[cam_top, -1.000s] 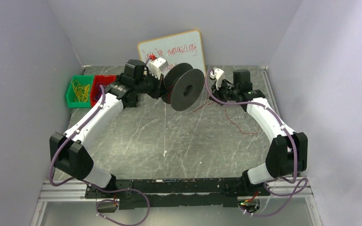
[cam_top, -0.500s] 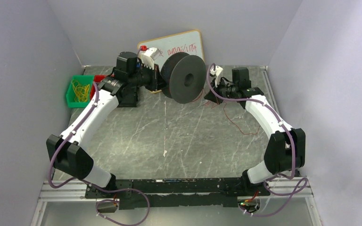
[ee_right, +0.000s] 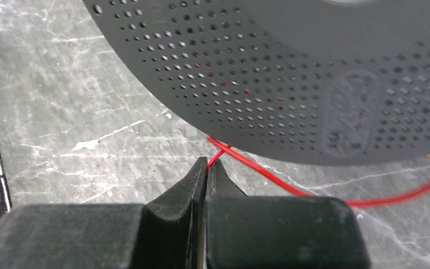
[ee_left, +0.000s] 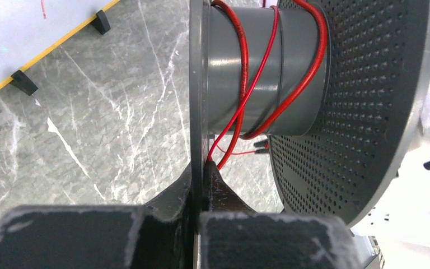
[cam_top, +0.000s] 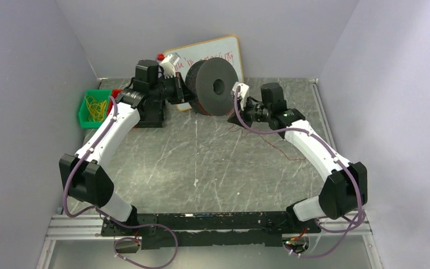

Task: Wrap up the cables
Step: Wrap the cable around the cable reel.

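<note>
The red writing on the white board (cam_top: 230,55) is too blurry to read. The left end effector (ee_left: 199,168) pinches the round black plastic spool (ee_left: 358,112). The right end effector (ee_right: 206,163) pinches the thin red cable (ee_right: 263,171).

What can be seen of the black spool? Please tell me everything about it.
The black spool looks like dark grey plastic: a smooth round core between two wide flanges, at least one perforated with small holes, with a centre hole. It is held up on edge, axis level, above the far middle of the table, before the whiteboard. The left gripper is shut on one flange's rim. A few loose turns of red cable lie around the core.
</note>
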You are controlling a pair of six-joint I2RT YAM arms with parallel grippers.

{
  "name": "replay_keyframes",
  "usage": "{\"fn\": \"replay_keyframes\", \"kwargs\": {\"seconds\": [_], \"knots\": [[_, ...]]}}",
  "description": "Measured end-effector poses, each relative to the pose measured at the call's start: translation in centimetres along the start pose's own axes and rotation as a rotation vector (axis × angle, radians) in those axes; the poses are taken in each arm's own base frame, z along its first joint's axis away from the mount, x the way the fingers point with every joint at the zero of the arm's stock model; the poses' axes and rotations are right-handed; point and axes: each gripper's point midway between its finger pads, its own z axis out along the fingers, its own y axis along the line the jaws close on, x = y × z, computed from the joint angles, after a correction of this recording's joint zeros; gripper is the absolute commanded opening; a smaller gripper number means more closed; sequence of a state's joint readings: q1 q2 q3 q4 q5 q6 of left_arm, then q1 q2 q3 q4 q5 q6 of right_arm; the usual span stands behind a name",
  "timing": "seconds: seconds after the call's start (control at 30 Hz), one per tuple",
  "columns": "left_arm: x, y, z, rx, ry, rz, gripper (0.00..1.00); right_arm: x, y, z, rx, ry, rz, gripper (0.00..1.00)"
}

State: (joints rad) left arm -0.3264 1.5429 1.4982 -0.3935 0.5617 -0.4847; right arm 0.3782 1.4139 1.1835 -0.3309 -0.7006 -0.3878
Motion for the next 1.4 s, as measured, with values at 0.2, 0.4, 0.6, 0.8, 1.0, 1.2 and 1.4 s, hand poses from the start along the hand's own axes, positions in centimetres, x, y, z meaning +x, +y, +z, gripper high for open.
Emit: {"fn": "replay_keyframes", "kwargs": {"seconds": [0.2, 0.4, 0.6, 0.8, 1.0, 1.2, 1.4], "knots": [[0.2, 0.7, 0.1, -0.044, -0.001, -0.02, 0.03, 0.2, 2.1, 1.7, 0.017, 0.072, -0.09, 0.0], [0.3, 1.7, 0.3, -0.079, -0.015, -0.034, 0.03, -1.9, 2.4, 3.0, 0.057, 0.165, -0.169, 0.0], [0.8, 3.2, 0.9, -0.095, -0.032, -0.067, 0.02, -1.9, 2.6, 3.7, 0.049, 0.325, -0.226, 0.0], [2.5, 4.2, 1.9, -0.171, -0.016, -0.001, 0.03, -1.0, 6.1, 4.8, -0.078, 0.394, -0.273, 0.0], [5.6, 6.3, 3.1, -0.289, 0.036, 0.167, 0.03, -4.3, 9.0, 5.2, -0.184, 0.311, -0.289, 0.0], [7.8, 9.0, 2.9, -0.368, 0.09, 0.264, 0.02, -6.5, 9.0, 5.3, -0.19, 0.253, -0.304, 0.0], [8.6, 9.4, 2.9, -0.354, 0.127, 0.352, 0.03, -5.7, 7.8, 5.6, -0.165, 0.265, -0.292, 0.0]]}}
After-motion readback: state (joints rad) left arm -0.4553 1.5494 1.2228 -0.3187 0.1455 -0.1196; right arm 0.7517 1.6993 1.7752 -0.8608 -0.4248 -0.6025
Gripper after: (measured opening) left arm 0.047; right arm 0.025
